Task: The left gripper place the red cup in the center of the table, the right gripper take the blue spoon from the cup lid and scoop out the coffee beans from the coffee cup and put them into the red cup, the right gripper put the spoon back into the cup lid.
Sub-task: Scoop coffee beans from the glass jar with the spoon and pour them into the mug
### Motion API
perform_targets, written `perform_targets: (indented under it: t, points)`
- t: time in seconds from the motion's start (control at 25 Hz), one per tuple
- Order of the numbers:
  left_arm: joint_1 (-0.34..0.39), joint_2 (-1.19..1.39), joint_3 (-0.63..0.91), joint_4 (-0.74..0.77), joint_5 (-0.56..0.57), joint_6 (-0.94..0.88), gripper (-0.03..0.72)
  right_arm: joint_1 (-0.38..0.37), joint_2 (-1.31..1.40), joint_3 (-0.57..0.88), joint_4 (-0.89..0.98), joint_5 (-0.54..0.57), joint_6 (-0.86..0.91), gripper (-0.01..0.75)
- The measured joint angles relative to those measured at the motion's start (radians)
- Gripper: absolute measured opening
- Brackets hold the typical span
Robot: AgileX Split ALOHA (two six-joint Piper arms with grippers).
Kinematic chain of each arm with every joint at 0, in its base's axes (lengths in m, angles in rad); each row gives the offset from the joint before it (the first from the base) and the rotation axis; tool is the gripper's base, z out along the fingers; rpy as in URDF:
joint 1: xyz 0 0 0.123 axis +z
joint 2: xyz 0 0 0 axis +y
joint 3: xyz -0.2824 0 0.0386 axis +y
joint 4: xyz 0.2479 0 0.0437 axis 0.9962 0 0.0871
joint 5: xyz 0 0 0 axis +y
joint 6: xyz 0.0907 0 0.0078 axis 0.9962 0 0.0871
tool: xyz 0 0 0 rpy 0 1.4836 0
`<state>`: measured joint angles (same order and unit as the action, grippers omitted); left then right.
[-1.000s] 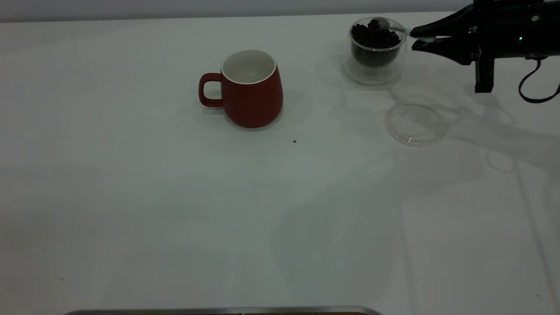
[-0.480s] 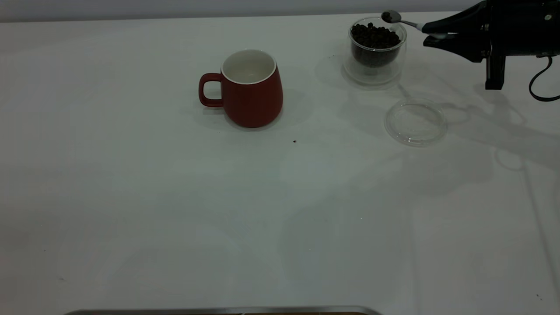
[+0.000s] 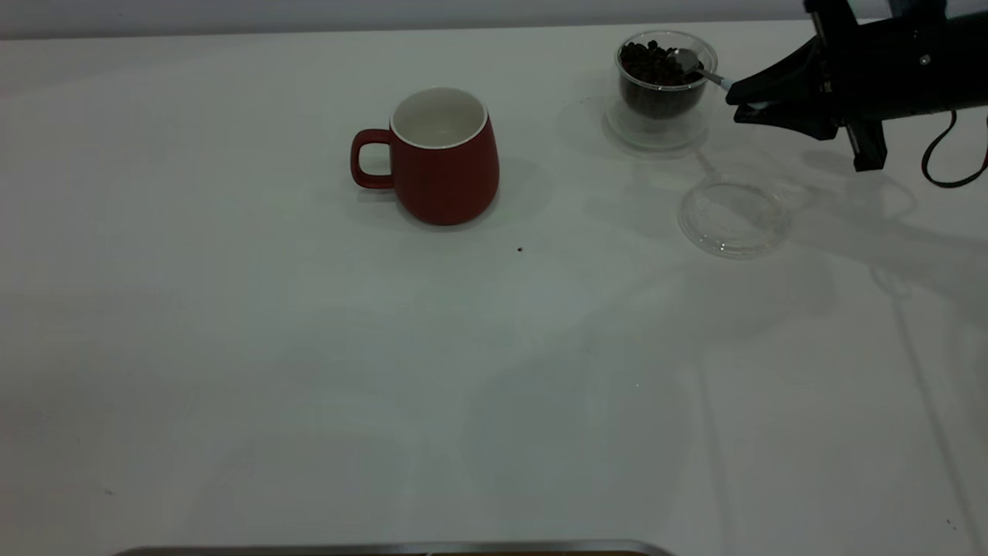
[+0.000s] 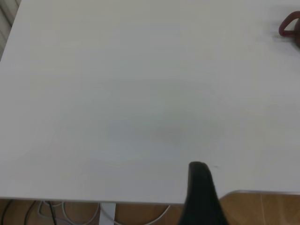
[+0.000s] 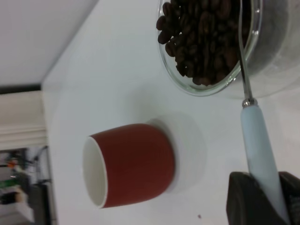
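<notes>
The red cup [image 3: 444, 158] stands upright near the table's middle, white inside, handle to the left; it also shows in the right wrist view [image 5: 129, 164]. The glass coffee cup [image 3: 662, 85] full of coffee beans [image 5: 201, 37] stands at the far right. My right gripper [image 3: 742, 102] is shut on the pale blue handle of the spoon [image 5: 258, 145]; the metal bowl of the spoon [image 3: 685, 59] dips into the beans. The clear cup lid [image 3: 733, 216] lies empty in front of the coffee cup. Of my left gripper, only one dark finger [image 4: 200, 197] shows by the table edge.
A single stray bean [image 3: 519, 249] lies on the table in front of the red cup. A metal edge [image 3: 394, 548] runs along the near side of the table. The right arm's black cable [image 3: 953, 154] hangs at the far right.
The spoon was in the beans, lifted above the coffee cup's rim half a second ago, and is now lowered back into the beans. The right gripper has dropped and tilted.
</notes>
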<state>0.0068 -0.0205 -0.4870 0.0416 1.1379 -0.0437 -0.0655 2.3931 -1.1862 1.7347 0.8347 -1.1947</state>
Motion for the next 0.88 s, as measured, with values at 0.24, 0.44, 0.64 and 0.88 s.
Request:
perform_targets:
  t: [0.24, 0.44, 0.64, 0.88]
  points:
    - [0.000, 0.000, 0.000, 0.000, 0.000, 0.000, 0.587, 0.031, -0.069, 0.000, -0.080, -0.090, 0.033, 0.113]
    - [0.000, 0.000, 0.000, 0.000, 0.000, 0.000, 0.587, 0.043, -0.075, 0.000, -0.139, -0.107, 0.094, 0.113]
    - [0.000, 0.000, 0.000, 0.000, 0.000, 0.000, 0.587, 0.066, -0.075, 0.000, -0.153, -0.117, 0.130, 0.113]
    - [0.000, 0.000, 0.000, 0.000, 0.000, -0.001, 0.587, 0.074, -0.075, 0.000, -0.155, -0.111, 0.189, 0.113]
